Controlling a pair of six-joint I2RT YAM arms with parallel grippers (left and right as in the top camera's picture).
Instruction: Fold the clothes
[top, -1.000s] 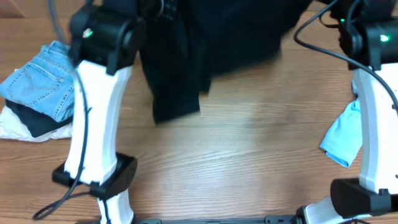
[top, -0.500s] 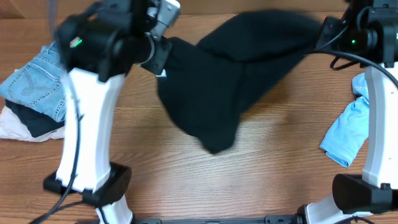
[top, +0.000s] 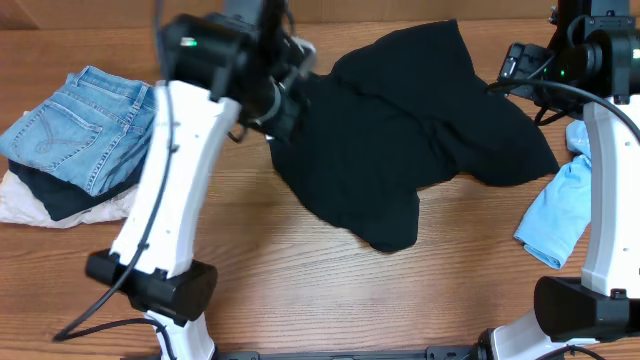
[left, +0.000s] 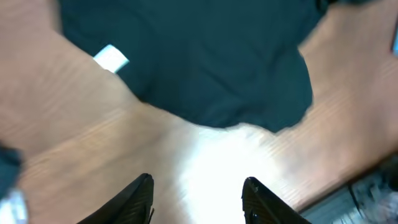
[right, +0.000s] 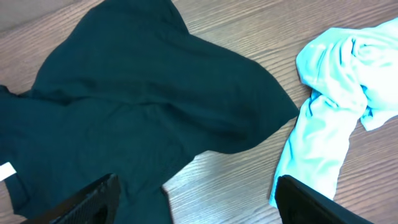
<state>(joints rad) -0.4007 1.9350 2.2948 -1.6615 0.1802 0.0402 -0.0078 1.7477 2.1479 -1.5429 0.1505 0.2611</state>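
The black T-shirt (top: 400, 140) lies loose and rumpled across the middle of the table, one lobe reaching toward the front. Its white neck tag (left: 112, 59) shows in the left wrist view. My left gripper (left: 198, 186) hovers over bare wood just off the shirt's (left: 199, 56) edge, jaws apart with nothing between them. My right gripper (right: 196, 186) is open wide above the shirt's (right: 137, 106) right edge and holds nothing. In the overhead view the left arm (top: 190, 150) stands at the shirt's left side and the right arm (top: 600, 120) at its right.
Folded blue jeans (top: 80, 125) rest on a dark garment (top: 60, 195) and a white cloth (top: 20, 200) at the far left. A light blue garment (top: 555, 215) lies crumpled at the right, close to the right arm's base and also seen from the right wrist (right: 336, 93).
Both grippers opened and let go of the black T-shirt, which dropped from hanging bunched at the back to lying spread on the table. The left arm swung right.
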